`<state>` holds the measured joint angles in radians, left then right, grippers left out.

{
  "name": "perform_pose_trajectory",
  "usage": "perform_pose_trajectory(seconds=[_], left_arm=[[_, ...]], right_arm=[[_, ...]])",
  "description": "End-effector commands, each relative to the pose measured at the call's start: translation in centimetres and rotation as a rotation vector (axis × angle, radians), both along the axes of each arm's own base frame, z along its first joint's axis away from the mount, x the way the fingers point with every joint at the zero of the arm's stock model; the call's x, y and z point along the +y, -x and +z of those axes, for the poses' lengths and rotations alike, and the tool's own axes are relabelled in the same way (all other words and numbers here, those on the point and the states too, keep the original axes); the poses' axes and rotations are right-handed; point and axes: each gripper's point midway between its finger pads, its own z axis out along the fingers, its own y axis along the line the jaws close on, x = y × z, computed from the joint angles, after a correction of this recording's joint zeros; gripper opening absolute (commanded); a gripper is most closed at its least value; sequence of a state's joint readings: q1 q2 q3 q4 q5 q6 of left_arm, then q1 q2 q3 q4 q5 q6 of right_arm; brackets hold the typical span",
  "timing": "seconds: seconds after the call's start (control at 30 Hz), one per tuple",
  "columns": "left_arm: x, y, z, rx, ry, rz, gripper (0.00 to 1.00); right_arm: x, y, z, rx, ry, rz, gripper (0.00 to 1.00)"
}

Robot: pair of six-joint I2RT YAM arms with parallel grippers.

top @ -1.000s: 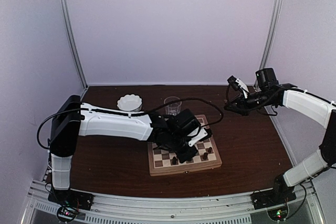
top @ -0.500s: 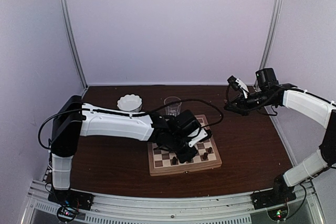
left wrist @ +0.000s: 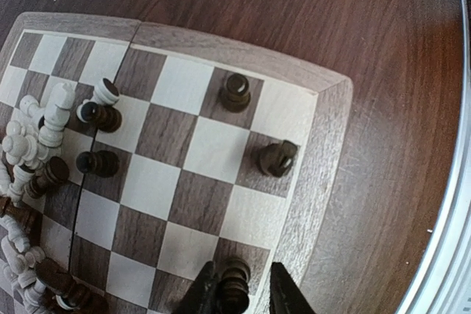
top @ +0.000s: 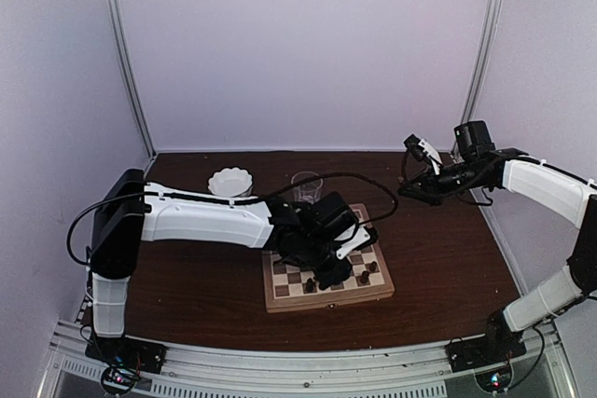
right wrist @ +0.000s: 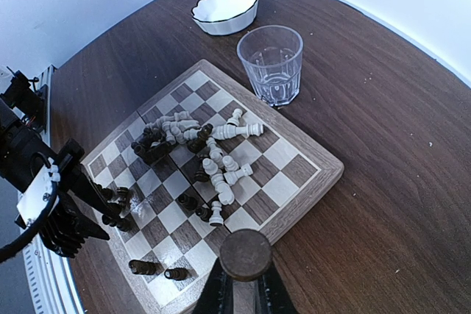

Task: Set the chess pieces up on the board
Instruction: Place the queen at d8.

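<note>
The board [top: 326, 303] lies in the middle of the table, with a heap of cream and dark chess pieces [right wrist: 199, 145] lying across its centre. My left gripper [left wrist: 243, 295] is low over the middle of the board's front edge. Its jaws stand on either side of an upright dark piece [left wrist: 234, 284]: the left finger touches it and a gap shows at the right finger. Two more dark pieces [left wrist: 237, 92] [left wrist: 278, 158] stand along that edge. My right gripper [right wrist: 245, 284] is raised at the back right [top: 409, 188], shut on a dark piece [right wrist: 245, 254] seen base-on.
A white scalloped bowl [top: 230, 182] [right wrist: 224, 11] and a clear glass [top: 305, 188] [right wrist: 270, 64] stand just behind the board. The left arm [right wrist: 51, 204] reaches over the board's near side. The board's pale rim [left wrist: 316, 182] borders the dark tabletop.
The left gripper has opened slightly. The right arm has not moved.
</note>
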<state>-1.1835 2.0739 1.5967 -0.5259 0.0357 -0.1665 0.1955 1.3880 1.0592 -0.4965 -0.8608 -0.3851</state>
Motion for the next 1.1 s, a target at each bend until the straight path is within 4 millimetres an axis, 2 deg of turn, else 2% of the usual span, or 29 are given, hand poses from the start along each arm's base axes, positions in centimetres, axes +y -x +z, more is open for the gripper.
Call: perform_pose_trajectory(seconds=[0.0,1.07], left_arm=[[-1.1,-0.4,3.0,-0.005,0.079,-0.010,0.25],[-0.3,-0.2,-1.0,0.048,0.003,0.010,0.21]], right_arm=[[0.0,-0.2,0.1,0.005,-0.018,-0.004,0.03],[-0.1,-0.3,-0.2,0.010,-0.014,-0.003,0.04]])
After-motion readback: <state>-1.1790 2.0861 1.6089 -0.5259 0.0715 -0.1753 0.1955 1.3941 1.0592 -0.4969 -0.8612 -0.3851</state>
